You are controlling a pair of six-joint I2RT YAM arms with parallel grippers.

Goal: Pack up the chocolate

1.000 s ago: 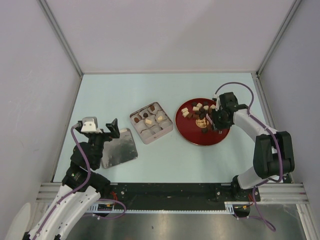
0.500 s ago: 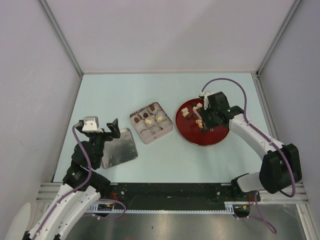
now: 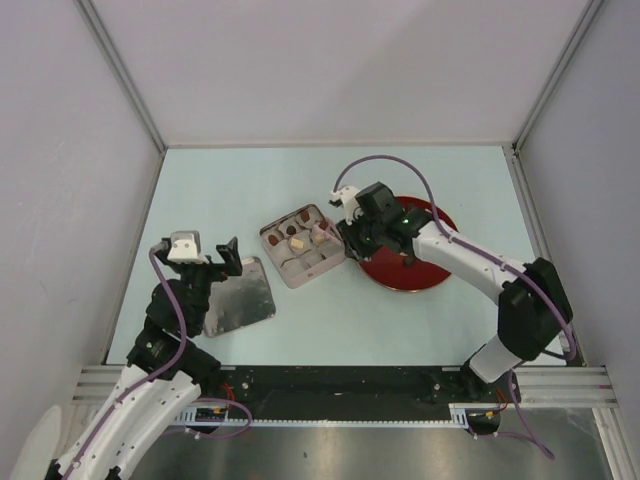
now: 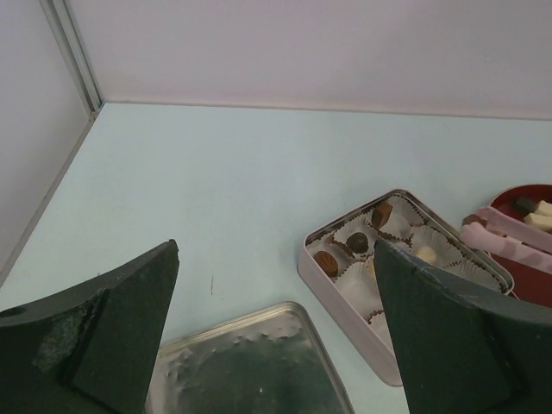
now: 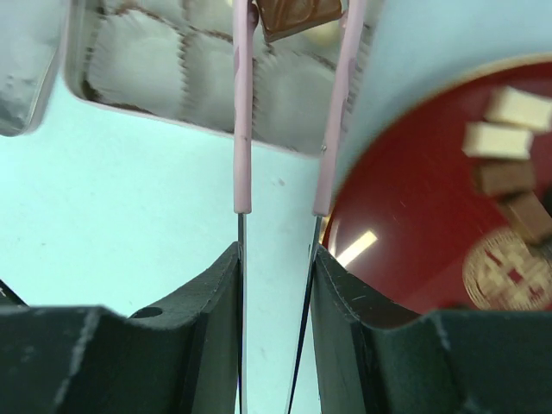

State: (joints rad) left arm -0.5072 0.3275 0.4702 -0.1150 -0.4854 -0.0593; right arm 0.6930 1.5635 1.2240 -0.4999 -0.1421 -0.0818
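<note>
Right pincer [image 5: 274, 259] grips tongs [image 5: 244, 129] holding chocolate [image 5: 297, 15] over tin [image 4: 345, 312].

One tin [image 4: 341, 312], one lid [image 3: 238, 295], one plate [image 3: 400, 278]

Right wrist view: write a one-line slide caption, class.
Right gripper squeezes pink tongs, holding a brown chocolate over the tin, red plate alongside.
</note>
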